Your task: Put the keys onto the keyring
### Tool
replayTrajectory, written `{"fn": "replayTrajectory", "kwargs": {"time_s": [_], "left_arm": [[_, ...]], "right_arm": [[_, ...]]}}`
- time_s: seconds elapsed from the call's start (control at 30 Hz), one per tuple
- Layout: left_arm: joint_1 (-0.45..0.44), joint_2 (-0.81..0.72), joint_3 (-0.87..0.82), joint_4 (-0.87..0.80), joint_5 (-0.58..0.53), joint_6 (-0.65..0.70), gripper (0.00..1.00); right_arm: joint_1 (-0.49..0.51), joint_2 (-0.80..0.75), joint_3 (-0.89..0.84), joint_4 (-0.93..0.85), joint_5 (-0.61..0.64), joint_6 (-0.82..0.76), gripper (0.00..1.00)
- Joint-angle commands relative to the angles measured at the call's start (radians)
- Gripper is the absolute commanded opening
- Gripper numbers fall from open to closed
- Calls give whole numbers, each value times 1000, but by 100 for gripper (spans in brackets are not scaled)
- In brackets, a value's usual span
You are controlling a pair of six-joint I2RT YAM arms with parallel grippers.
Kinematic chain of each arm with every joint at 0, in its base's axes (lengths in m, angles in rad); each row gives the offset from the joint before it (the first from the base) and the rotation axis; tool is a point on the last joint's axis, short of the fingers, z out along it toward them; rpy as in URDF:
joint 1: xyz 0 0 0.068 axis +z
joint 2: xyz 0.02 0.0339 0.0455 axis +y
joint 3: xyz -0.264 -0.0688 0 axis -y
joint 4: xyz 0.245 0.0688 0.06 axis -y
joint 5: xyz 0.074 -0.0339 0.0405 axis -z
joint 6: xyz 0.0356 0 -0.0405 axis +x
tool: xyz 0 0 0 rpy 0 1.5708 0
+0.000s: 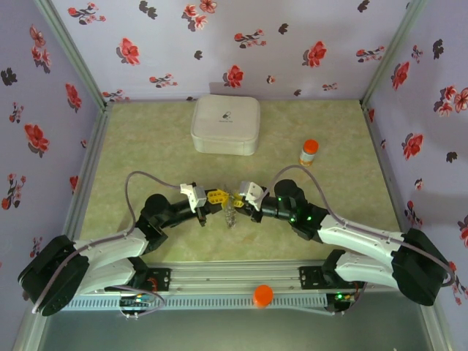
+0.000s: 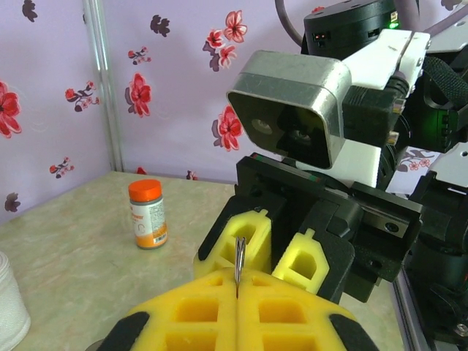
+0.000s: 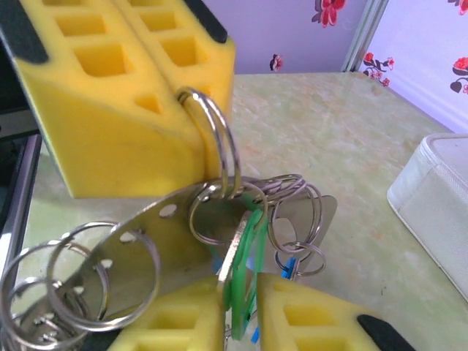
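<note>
My two grippers meet tip to tip above the middle of the table. The left gripper (image 1: 216,196) (image 2: 237,281) (image 3: 183,99) is shut on a silver split keyring (image 2: 239,256) (image 3: 219,139), which sticks out edge-on from its yellow pads. From that ring hangs a metal plate (image 3: 139,248) with holes and several more rings, seen as a dangling bunch (image 1: 231,216). The right gripper (image 1: 240,196) (image 3: 259,296) (image 2: 278,245) is closing its yellow fingers on the green-headed key (image 3: 254,238), just under the ring. A blue-tagged key (image 3: 289,267) hangs on a small ring beside it.
A white rounded case (image 1: 225,124) (image 3: 439,197) lies at the back of the table. An orange-capped bottle (image 1: 309,152) (image 2: 147,213) stands back right. An orange knob (image 1: 262,295) sits on the front rail. Floral walls close in three sides.
</note>
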Motion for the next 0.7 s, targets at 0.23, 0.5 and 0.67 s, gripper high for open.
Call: {"fn": "replayTrajectory", "kwargs": {"time_s": [0.23,0.5,0.67], "left_arm": [[1,-10,1,65,14,3,0],[9,-21,-3,49,9,23,0],[16,-25,-3,41,7,31,0]], "right_arm": [[4,-44,-10,25,59,6,3],[5,-106,8,-26,77,-22,0],[5,-129,28,-84,93,-47,0]]}}
